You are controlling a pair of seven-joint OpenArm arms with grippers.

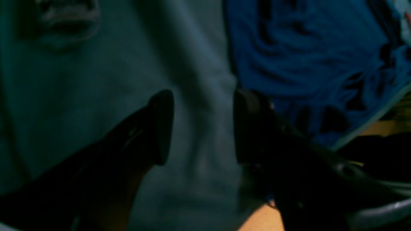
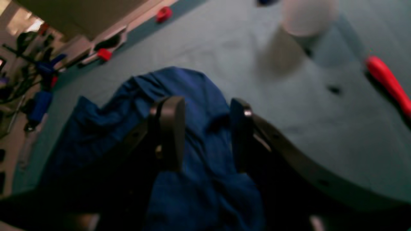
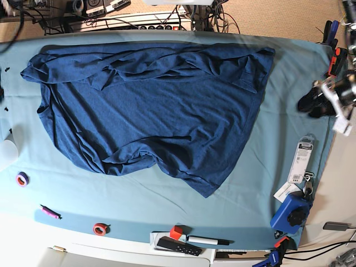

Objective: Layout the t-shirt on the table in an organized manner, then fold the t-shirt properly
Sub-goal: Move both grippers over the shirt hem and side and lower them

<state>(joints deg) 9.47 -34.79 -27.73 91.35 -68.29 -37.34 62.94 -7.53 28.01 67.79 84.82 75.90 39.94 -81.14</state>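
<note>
Currently I am watching the t-shirt sprawling rumpled across the table, long axis running left-right in the base view. The left gripper is hovering with jaws spread over bare cloth, shirt edge lying just to its upper right. The right gripper is hovering part open, high off the shirt's left end, not pinching. No containers in play.

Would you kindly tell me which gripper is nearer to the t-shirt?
Right. The right gripper hangs just off the t-shirt's left end in the base view; the left gripper is over the bare table beside it.
</note>
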